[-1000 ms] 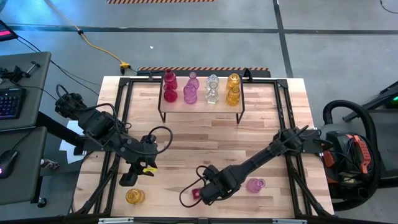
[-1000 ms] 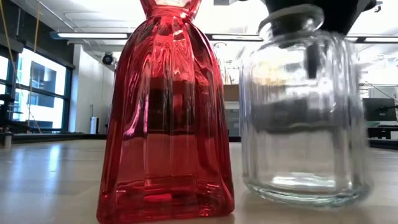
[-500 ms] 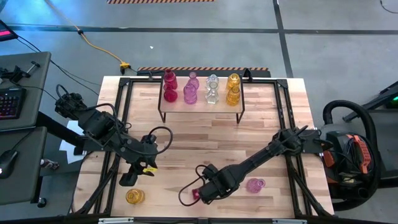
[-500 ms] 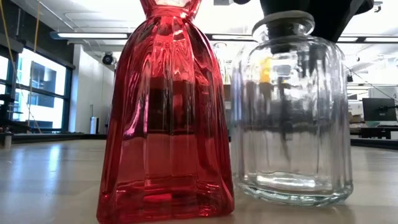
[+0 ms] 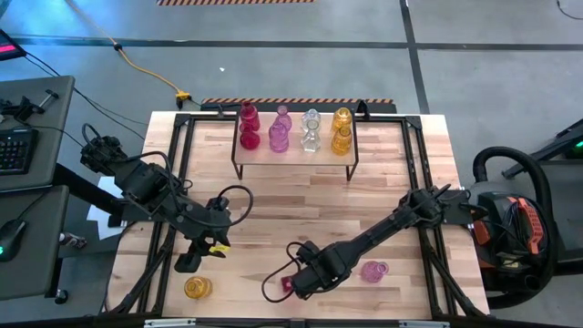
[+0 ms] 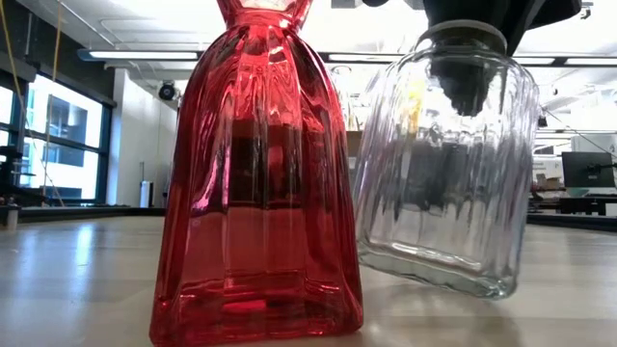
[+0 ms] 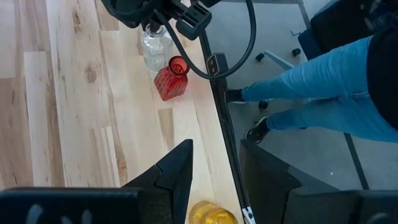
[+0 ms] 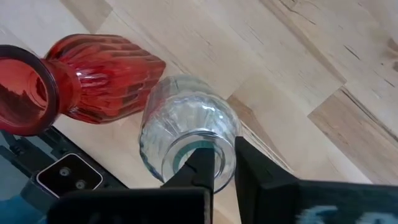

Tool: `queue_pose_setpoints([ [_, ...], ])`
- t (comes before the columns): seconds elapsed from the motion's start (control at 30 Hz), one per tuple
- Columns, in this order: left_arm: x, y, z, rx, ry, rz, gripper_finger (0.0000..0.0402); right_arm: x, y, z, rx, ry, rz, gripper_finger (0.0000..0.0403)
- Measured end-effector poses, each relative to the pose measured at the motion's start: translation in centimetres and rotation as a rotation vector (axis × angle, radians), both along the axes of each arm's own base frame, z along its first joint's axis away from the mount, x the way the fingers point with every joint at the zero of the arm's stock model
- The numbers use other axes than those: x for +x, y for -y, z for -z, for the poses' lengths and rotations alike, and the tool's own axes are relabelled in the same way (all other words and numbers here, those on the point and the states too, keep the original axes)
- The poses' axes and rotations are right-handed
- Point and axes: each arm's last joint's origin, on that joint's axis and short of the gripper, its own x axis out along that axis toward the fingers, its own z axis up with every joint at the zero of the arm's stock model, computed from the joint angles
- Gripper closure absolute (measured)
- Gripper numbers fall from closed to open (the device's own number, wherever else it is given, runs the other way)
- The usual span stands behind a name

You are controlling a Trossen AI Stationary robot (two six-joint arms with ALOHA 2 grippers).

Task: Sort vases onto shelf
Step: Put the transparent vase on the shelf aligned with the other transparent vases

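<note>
Shelf (image 5: 293, 157): eight vases; tabletop (image 5: 273, 219): four, clear vase (image 6: 448, 164) tilted.

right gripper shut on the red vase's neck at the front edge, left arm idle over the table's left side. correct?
Not quite. The right gripper is shut on the clear vase, one finger inside its mouth and one outside, not on the red vase standing beside it. The right wrist view shows this, and the low view shows the clear vase tilted. The rest holds: the left gripper waits over the table's left side.

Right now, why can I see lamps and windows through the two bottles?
Low view: the red vase and the tilted clear bottle are see-through glass, so ceiling lamps and windows behind shine through, bent by the ribs. Right wrist view: wood shows through the clear bottle.
</note>
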Motion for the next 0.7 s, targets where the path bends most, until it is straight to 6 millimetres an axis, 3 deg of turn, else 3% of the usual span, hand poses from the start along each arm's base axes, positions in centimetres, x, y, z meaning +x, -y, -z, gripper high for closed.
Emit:
queue_pose_setpoints([
  [0.33,0.0,0.0,0.0,0.0,0.0,0.0,0.0282,-0.4,0.3,-0.6,-0.022,-0.056,0.0,0.0398],
  [0.7,0.0,0.0,0.0,0.001,-0.002,0.0,0.0282,-0.8,1.1,-4.0,-0.064,-0.076,-0.022,0.0398],
])
